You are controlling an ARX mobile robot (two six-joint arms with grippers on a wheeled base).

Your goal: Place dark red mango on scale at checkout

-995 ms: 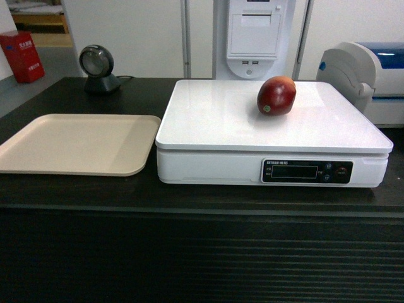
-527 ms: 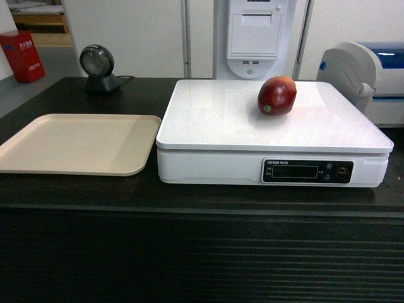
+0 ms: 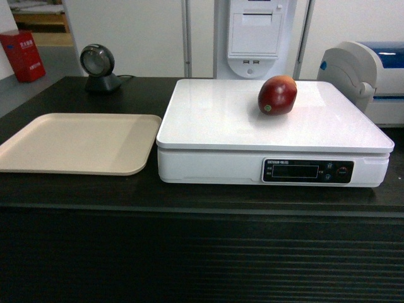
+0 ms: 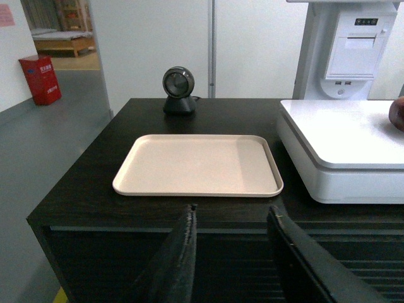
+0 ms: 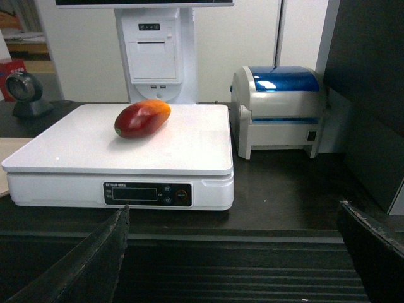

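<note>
Left of the scale (image 3: 271, 117), the left gripper (image 4: 233, 252) holds its fingers apart over the tabletop (image 4: 88, 189) edge. The dark red mango (image 3: 277, 95) lies on the scale's platform, well apart from both grippers. The right gripper (image 5: 233, 252) is spread wide. The display lettering is unreadable.

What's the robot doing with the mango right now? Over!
Left gripper open, empty. Right gripper open, empty. Dark red mango resting on scale. Nothing in the way.
</note>
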